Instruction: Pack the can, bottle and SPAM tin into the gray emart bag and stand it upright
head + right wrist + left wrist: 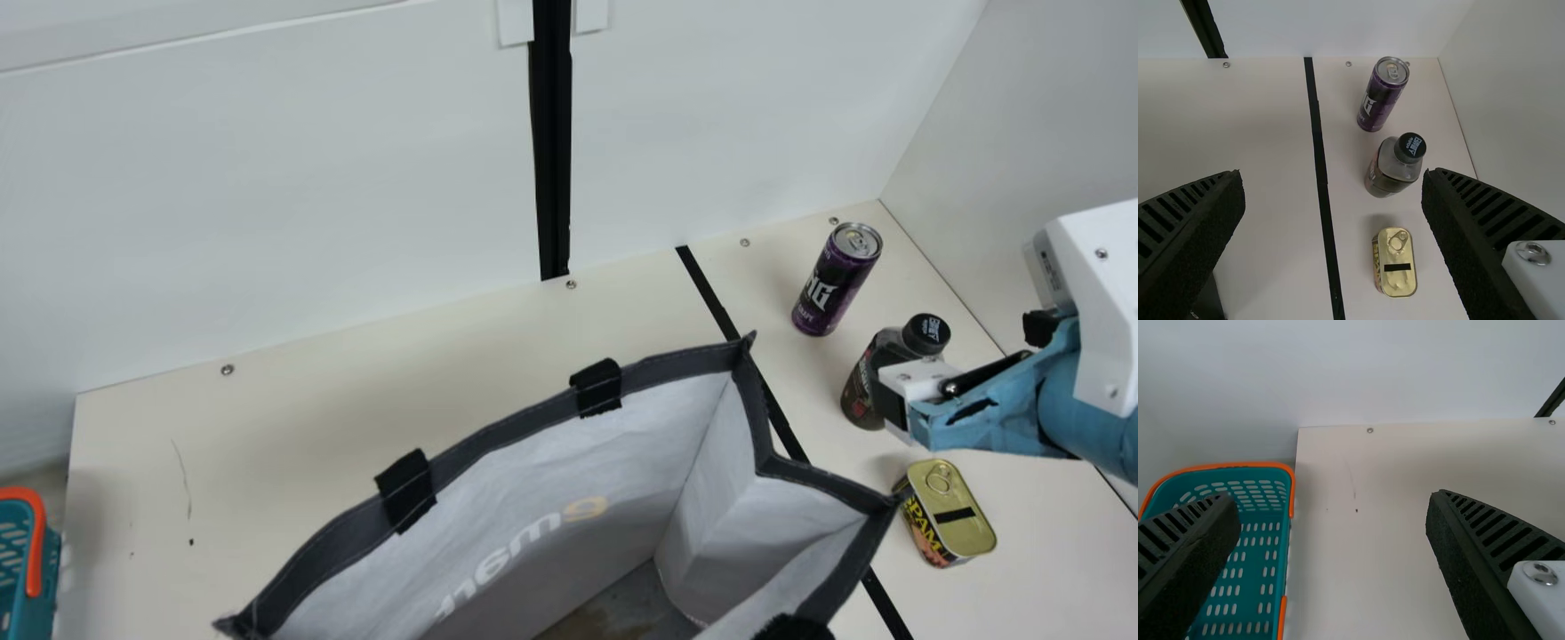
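Here, white walls (293, 196) border the cream table (293, 418).

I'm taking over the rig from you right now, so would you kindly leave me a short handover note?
Left gripper: open and empty, near the teal basket.
Right gripper: open and empty, above the table near the three items.
Items: the can, bottle and SPAM tin are all on the table, right of the black stripe, with the bottle between the other two.
Bag: standing with its mouth open.
Done: the bag is up and open; nothing is packed.
Left: put all three in and leave the bag upright.
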Available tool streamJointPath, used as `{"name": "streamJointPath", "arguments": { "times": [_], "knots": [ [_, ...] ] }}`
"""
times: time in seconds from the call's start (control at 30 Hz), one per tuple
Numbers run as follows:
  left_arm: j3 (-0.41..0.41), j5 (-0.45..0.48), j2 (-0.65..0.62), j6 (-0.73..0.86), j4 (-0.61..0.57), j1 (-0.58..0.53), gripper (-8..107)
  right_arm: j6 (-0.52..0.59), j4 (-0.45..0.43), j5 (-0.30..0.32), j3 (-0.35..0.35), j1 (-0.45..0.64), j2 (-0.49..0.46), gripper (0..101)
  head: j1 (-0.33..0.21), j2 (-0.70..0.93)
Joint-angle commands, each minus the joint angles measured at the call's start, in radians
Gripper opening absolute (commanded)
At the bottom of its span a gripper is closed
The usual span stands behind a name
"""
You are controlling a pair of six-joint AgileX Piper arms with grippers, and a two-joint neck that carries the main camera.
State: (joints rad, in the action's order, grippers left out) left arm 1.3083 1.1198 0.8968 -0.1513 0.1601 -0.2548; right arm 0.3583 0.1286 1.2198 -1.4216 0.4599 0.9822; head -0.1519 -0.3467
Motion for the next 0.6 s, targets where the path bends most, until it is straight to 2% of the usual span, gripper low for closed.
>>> {"name": "streamJointPath", "arguments": {
  "times": [0.0,0.27,0.57],
  "knots": [
    [0.013,-0.002,0.013,-0.005,0.014,-0.025,90,0.0,0.0,0.0,0.0,0.0,0.0,95,-0.023,-0.002],
    [0.076,-0.007,0.06,0.008,0.019,-0.07,90,0.0,0.0,0.0,0.0,0.0,0.0,95,-0.023,-0.002],
    [0.143,-0.017,0.108,0.088,-0.038,-0.061,90,0.0,0.0,0.0,0.0,0.0,0.0,95,-0.023,-0.002]
  ]
}}
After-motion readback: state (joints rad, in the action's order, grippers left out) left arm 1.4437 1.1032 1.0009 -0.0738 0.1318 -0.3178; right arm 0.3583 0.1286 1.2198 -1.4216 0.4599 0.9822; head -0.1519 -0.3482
